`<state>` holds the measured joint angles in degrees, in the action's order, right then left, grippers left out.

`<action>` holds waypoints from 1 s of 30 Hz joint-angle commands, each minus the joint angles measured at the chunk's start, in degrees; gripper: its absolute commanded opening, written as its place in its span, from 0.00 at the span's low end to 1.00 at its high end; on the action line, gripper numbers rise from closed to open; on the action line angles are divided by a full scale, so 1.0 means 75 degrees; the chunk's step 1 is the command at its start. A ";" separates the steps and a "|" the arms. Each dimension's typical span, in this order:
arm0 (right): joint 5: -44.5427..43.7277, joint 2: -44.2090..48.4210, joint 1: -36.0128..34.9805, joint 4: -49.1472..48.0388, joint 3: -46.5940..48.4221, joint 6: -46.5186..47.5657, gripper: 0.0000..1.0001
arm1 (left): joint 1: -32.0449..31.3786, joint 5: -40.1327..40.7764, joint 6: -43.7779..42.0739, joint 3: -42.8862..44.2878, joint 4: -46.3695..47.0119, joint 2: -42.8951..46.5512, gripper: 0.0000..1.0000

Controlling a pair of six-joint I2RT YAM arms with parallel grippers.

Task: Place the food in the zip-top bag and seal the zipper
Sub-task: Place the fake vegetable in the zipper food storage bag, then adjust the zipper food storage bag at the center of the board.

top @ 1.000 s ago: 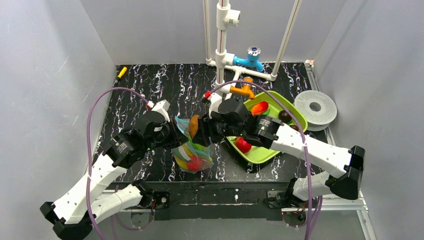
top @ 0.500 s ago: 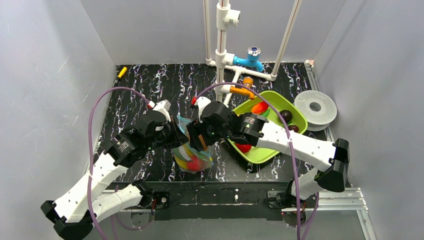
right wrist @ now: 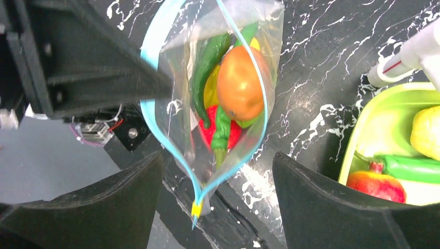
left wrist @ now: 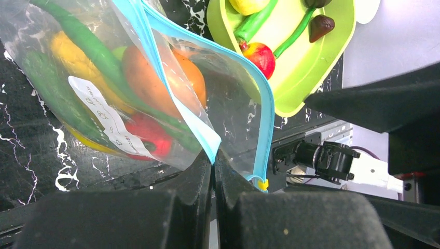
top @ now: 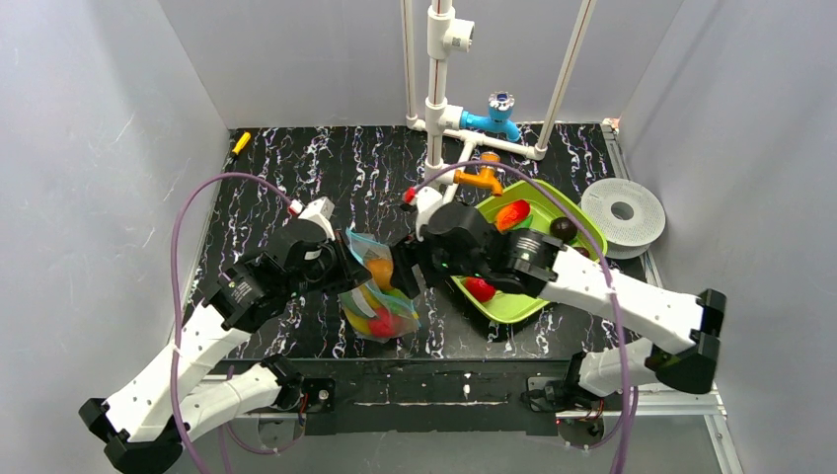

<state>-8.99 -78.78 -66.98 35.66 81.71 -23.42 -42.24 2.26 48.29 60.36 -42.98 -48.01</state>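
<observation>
**A:** Well, starting at the left gripper [left wrist: 213,162], what do we have?

**B:** We see its jaws pinched together on the rim of the zip-top bag [left wrist: 236,109], just beside the zipper [left wrist: 267,116].

**A:** And the right gripper [right wrist: 217,163]?

**B:** We see its fingers [right wrist: 114,207] spread wide, holding nothing, poised above the open mouth of the bag.

**A:** Where do we find the food [right wrist: 239,85]?

**B:** We count several pieces inside the bag. An orange-brown round one lies on top, with a green pepper [right wrist: 207,57] at its nine o'clock. A red piece [right wrist: 206,132] sits at its six o'clock, and something yellow shows behind them.

**A:** Anything outside it?

**B:** From above, we see the lime-green tray [top: 513,308] at three o'clock from the bag, on the black marbled table [top: 296,168]. A red fruit [top: 481,288] and more pieces lie in it.

**A:** And the zipper?

**B:** We see both blue strips parted, with a small yellow slider [right wrist: 196,209] at the six o'clock end.
</observation>
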 commanded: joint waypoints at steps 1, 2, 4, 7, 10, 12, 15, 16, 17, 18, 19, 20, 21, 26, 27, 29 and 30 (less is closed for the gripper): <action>0.0382 0.1087 -0.0059 -0.0773 -0.0979 0.0169 0.82 | -0.0007 0.0389 0.0086 0.0100 -0.0217 0.0209 0.00; 0.0665 0.1325 -0.0083 -0.1052 -0.1332 0.0229 0.82 | -0.0007 0.0438 0.0116 0.0087 -0.0223 0.0248 0.00; 0.1097 0.1734 -0.0177 -0.1572 -0.2051 0.0396 0.82 | -0.0005 0.0506 0.0171 0.0060 -0.0200 0.0288 0.00; 0.1541 0.2162 -0.0361 -0.2183 -0.2916 0.0453 0.82 | -0.0012 0.0616 0.0228 0.0055 -0.0166 0.0305 0.00; 0.1572 0.2283 -0.0600 -0.2560 -0.3346 0.0492 0.80 | -0.0005 0.0698 0.0283 0.0068 -0.0124 0.0296 0.00; 0.1291 0.2143 -0.0752 -0.2623 -0.3374 0.0530 0.77 | -0.0010 0.0726 0.0321 0.0065 -0.0112 0.0295 0.00; 0.0578 0.1708 -0.0887 -0.2483 -0.3157 0.0579 0.68 | -0.0016 0.0735 0.0334 0.0076 -0.0114 0.0277 0.00; 0.0244 0.1543 -0.0936 -0.2348 -0.2998 0.0588 0.64 | -0.0008 0.0730 0.0334 0.0090 -0.0130 0.0282 0.00; -0.0079 0.1404 -0.0973 -0.2243 -0.2813 0.0595 0.61 | -0.0011 0.0744 0.0343 0.0097 -0.0154 0.0278 0.00; -0.0340 0.1288 -0.1001 -0.2178 -0.2731 0.0627 0.58 | -0.0007 0.0751 0.0349 0.0110 -0.0187 0.0291 0.00; -0.0555 0.1195 -0.1021 -0.2155 -0.2624 0.0695 0.56 | -0.0011 0.0767 0.0355 0.0112 -0.0213 0.0317 0.00; -0.0771 0.1117 -0.1019 -0.2143 -0.2572 0.0761 0.52 | -0.0007 0.0794 0.0363 0.0110 -0.0240 0.0354 0.00; -0.0934 0.1063 -0.1027 -0.2106 -0.2527 0.0837 0.48 | -0.0011 0.0833 0.0375 0.0112 -0.0286 0.0389 0.00; -0.1616 0.1049 -0.1030 -0.2309 -0.2604 0.1337 0.20 | -0.0007 0.1119 0.0404 0.0062 -0.0478 0.0641 0.00; -0.1728 0.1042 -0.1030 -0.2290 -0.2553 0.1458 0.12 | -0.0011 0.1178 0.0406 0.0027 -0.0489 0.0682 0.00; -0.1952 0.1074 -0.1027 -0.2282 -0.2411 0.1722 0.01 | -0.0007 0.1278 0.0437 -0.0011 -0.0539 0.0728 0.00; -0.2124 0.1096 -0.1021 -0.2319 -0.2365 0.1852 0.01 | -0.0010 0.1324 0.0451 -0.0016 -0.0555 0.0742 0.00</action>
<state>-17.74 -71.61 -74.39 20.34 60.23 -14.57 -42.28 8.23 51.40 60.36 -45.47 -43.99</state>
